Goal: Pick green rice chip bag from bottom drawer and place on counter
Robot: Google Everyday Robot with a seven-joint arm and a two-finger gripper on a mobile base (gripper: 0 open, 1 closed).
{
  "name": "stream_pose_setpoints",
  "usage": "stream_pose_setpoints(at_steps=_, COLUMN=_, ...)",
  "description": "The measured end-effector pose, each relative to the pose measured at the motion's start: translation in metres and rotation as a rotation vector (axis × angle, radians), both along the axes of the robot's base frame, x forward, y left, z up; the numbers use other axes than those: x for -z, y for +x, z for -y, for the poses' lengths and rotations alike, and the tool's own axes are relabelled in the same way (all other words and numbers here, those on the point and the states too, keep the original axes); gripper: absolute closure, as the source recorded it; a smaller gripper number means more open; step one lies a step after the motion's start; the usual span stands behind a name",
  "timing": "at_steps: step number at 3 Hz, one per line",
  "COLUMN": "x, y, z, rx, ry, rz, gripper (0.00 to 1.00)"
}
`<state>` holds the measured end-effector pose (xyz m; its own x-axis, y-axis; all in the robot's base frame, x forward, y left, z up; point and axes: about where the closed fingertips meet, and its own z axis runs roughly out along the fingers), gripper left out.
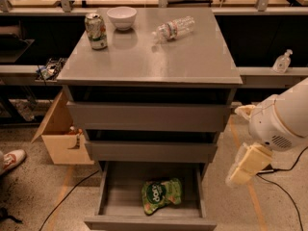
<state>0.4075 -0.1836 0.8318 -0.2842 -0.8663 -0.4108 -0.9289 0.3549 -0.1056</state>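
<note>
The green rice chip bag lies flat in the open bottom drawer, right of its middle, dark round logo facing up. The counter is the grey top of the drawer cabinet. My arm comes in from the right edge. Its pale cream end, the gripper, hangs to the right of the cabinet, level with the middle drawer and above and to the right of the bag. It touches nothing.
On the counter stand a green-and-white can, a white bowl and a lying plastic bottle. A cardboard box sits left of the cabinet and a shoe at the far left. Cables run over the floor at right.
</note>
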Motion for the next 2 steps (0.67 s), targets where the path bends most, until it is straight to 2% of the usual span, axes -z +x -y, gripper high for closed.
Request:
stream_pose_setpoints(at_steps=1, x=-0.001, y=0.000, z=0.000, rx=0.000, ry=0.000, rz=0.001, gripper=0.00)
stream_pose_setpoints(at_steps=2, x=0.011, y=-0.002, z=0.000, rx=0.017, ry=0.032, rz=-0.016, gripper=0.00)
